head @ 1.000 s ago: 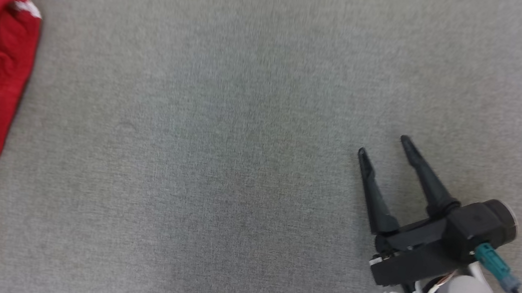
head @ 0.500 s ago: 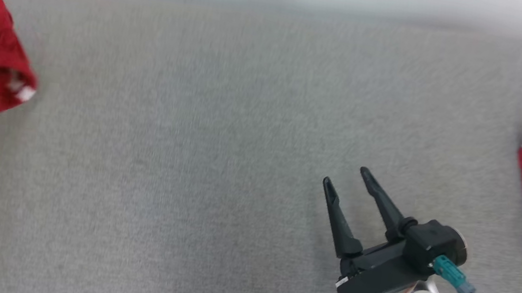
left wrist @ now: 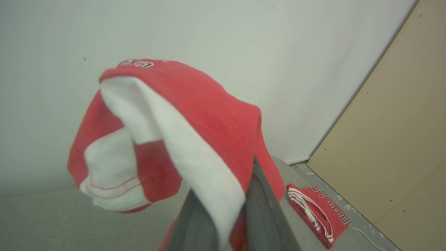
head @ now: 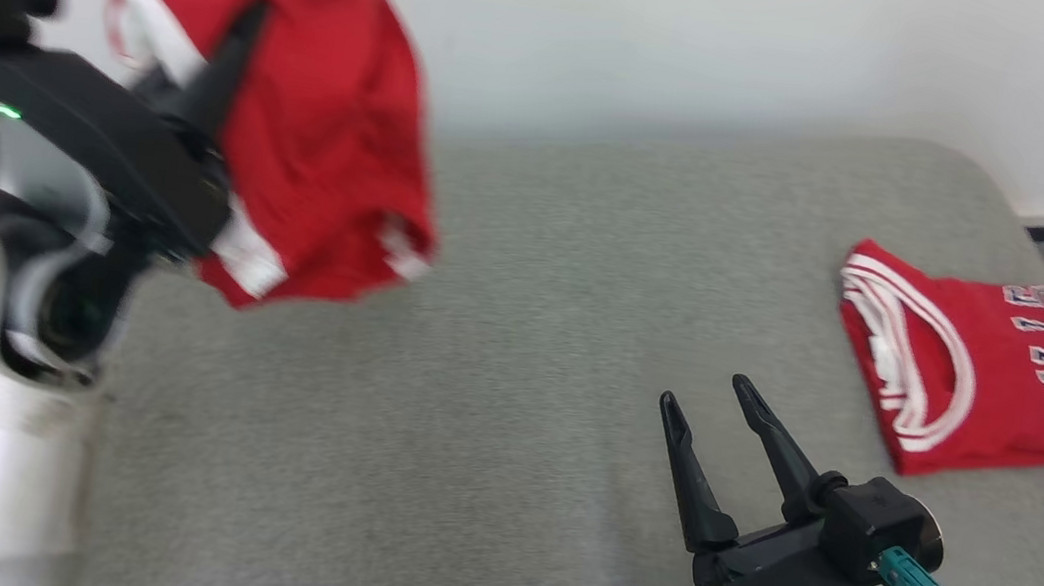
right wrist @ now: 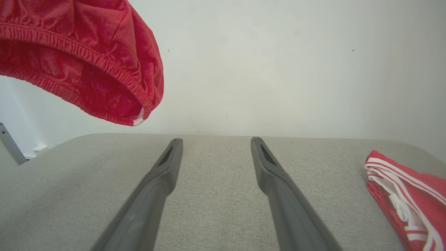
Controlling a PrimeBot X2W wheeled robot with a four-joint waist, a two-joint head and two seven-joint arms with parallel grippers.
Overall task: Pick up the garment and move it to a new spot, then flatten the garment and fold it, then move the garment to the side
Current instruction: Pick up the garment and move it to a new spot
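The garment [head: 325, 106] is a bunched red piece with white trim, hanging in the air above the grey padded surface [head: 514, 353] at the upper left. My left gripper [head: 245, 25] is shut on it, and cloth drapes over its fingers [left wrist: 264, 216]. In the right wrist view the garment [right wrist: 87, 59] hangs at the upper left, showing an elastic hem. My right gripper [head: 705, 391] stands open and empty low over the surface at the lower right, well apart from the garment, its jaws spread wide in its own wrist view [right wrist: 216, 140].
A folded red jersey with white stripes and lettering [head: 977, 363] lies at the surface's right end, also seen as the jersey [right wrist: 411, 195] in the right wrist view. A white wall [head: 717, 36] backs the surface. A beige board [left wrist: 400, 139] leans at the right.
The head camera has tilted up, bringing the wall and the folded jersey into view. My left arm now shows, holding the garment raised off the surface. The right gripper stays open.
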